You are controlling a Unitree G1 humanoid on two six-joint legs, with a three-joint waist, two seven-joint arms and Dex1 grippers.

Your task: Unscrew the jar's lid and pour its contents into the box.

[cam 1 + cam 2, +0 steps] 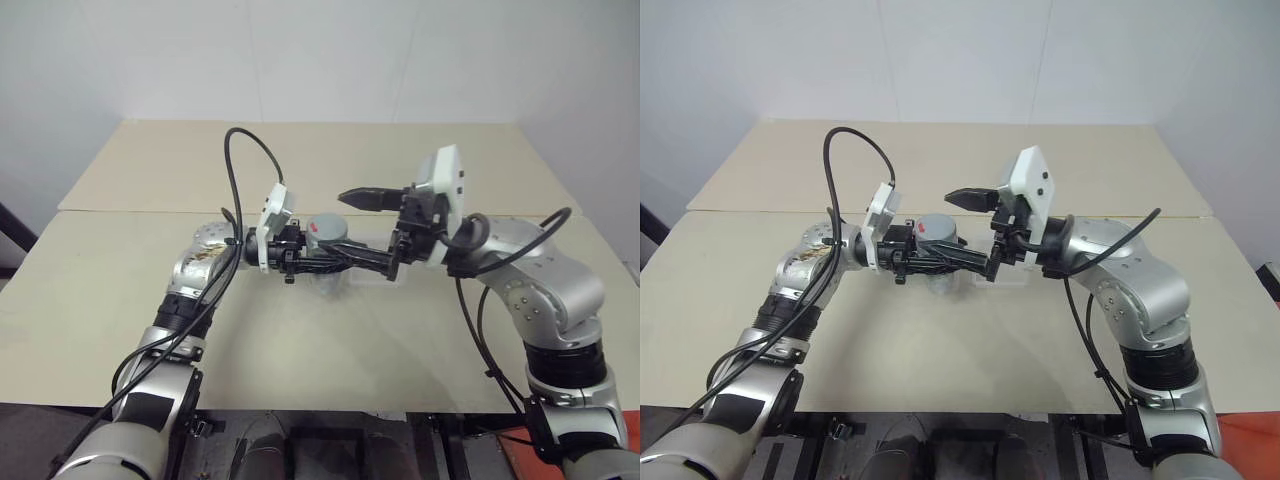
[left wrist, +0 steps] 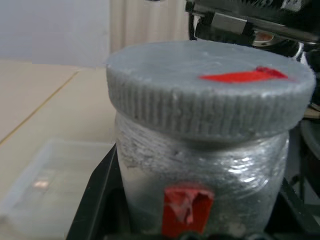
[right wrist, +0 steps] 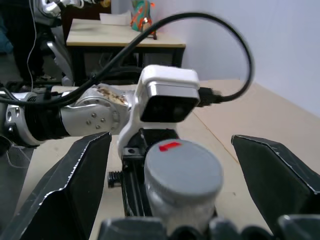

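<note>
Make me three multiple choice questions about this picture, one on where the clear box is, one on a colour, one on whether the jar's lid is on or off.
1. Where is the box?
A. on the table to the right of the raised jar
B. in the right gripper
C. on the floor

2. What colour is the mark on the lid?
A. blue
B. red
C. green

3. The jar is:
A. open, lid off
B. lying on the table
C. capped, held by the left gripper

Answers: 1 A, it lies on the tabletop to the right of the jar. 2 B, a red strip on top. 3 C, lid seated, fingers clamp its body.
</note>
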